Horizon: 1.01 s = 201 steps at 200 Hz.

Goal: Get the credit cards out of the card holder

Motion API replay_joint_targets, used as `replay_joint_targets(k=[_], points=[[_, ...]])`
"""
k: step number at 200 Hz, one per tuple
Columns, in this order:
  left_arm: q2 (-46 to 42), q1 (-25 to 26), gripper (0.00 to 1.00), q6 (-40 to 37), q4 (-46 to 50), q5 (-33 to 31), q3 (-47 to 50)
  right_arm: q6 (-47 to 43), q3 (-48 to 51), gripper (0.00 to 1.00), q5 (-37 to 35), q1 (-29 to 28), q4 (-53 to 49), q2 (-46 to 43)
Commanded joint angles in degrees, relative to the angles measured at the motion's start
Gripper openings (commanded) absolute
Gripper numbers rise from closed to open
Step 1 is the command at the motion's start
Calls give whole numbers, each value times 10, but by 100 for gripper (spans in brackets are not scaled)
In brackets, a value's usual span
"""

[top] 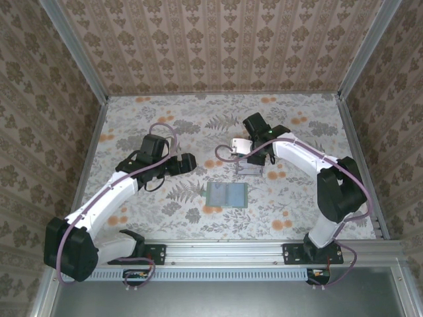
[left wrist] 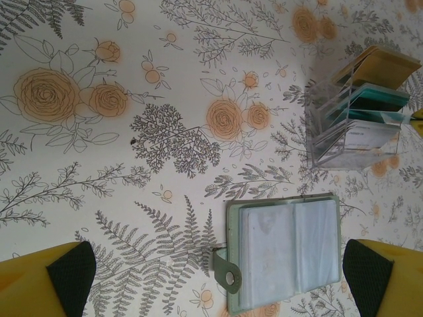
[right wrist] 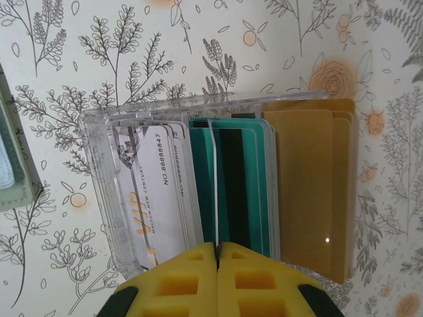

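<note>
in the top view the rail (top: pixel 225 251) carrying both arm bases runs along the bottom. just above it, at the centre of the floral table (top: pixel 165 218), the card holder (top: pixel 227 195) lies open and flat, apart from both arms. higher up, the left gripper (top: pixel 187 162) sits left of centre. the right gripper (top: pixel 256 157) hangs over a clear rack (top: pixel 250 168), with its arm covering part of the rack – too small there to read.

the left wrist view adds detail. its fingers (left wrist: pixel 69 281) stand spread wide at the bottom corners, and the holder's cloudy sleeves and snap tab (left wrist: pixel 228 272) lie between them. the rack is at upper right.

the right wrist view shows yellow fingers (right wrist: pixel 178 284) pressed together at bottom centre. a thin pale edge rises from their seam across the credit cards (right wrist: pixel 244 185) – grey, teal and gold, standing in the rack. i cannot tell whether that edge is a card or a divider. the holder's green rim shows at the left margin.
</note>
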State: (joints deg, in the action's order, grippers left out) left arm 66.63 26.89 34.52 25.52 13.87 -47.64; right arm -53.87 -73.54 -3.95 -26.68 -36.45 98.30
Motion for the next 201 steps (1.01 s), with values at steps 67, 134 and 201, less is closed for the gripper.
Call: replay_joint_targets(k=[67,134,201], points=[[-16,-22,100,1,13,13,5,39,-29,40,-36,3,33,43],[-21,-26,100,1,10,19,10,101,-39,47,-62,10,76,22],[1,-18,98,6,-10,45,7,298,-13,47,-34,15,86,-82]])
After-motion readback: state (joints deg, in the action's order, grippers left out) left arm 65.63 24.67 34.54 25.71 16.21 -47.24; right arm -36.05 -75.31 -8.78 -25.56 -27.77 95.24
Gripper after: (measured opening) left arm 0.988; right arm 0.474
